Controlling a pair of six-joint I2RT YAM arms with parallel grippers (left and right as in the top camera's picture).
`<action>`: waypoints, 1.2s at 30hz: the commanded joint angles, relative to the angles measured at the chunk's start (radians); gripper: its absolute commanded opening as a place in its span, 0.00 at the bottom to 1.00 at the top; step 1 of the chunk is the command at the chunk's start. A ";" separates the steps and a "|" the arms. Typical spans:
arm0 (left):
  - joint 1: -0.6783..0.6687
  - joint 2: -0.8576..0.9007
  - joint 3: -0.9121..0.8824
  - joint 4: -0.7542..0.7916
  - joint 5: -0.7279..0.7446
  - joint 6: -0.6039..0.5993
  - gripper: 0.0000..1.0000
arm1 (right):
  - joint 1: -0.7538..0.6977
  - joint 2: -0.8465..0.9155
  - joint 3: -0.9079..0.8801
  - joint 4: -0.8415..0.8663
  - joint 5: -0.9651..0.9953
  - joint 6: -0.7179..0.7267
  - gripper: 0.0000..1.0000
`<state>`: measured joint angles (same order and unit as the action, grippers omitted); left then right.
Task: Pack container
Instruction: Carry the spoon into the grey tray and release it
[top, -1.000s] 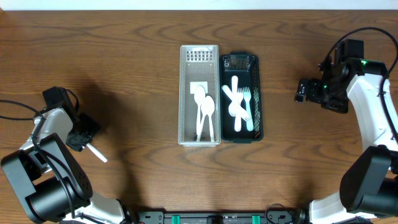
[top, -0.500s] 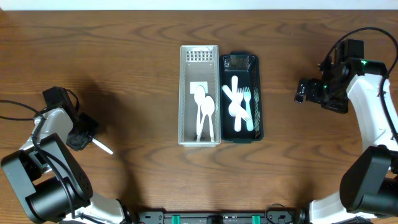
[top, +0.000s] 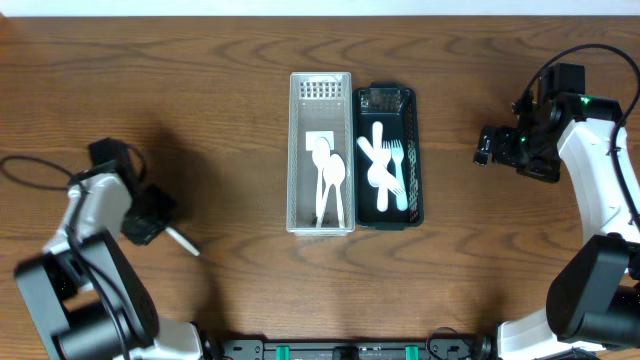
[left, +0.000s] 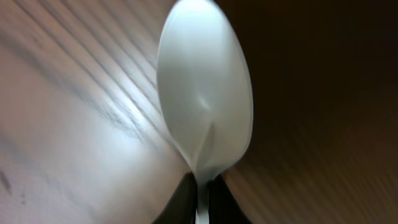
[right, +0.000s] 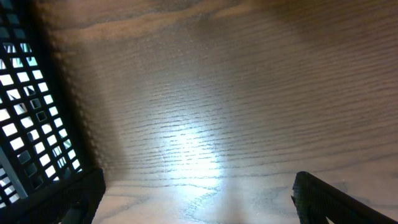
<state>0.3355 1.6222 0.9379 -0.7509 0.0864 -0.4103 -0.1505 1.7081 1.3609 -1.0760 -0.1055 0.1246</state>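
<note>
Your spoon (left: 205, 106) is thin white plastic: light, slick and likely a bit bendy, so hold it on the stiffer handle just behind the bowl. That is where the left gripper (top: 150, 218) is clamped on it now, near the table's left edge. The right gripper (top: 487, 146) hangs by the right edge, fingers apart and empty, well away from the white bin (top: 296, 150) and black bin (top: 415, 150) mid-table; no writing is readable.
</note>
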 joint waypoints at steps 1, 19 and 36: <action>-0.115 -0.146 0.089 -0.055 0.022 0.014 0.06 | 0.001 -0.003 -0.004 0.000 -0.008 -0.010 0.99; -0.882 -0.170 0.425 -0.104 -0.102 0.018 0.06 | 0.001 -0.003 -0.004 0.001 -0.027 -0.006 0.99; -0.900 0.196 0.428 -0.025 -0.098 0.033 0.32 | 0.001 -0.003 -0.004 0.003 -0.027 -0.006 0.99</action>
<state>-0.5613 1.8328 1.3544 -0.7769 0.0090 -0.3832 -0.1505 1.7081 1.3590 -1.0752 -0.1226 0.1246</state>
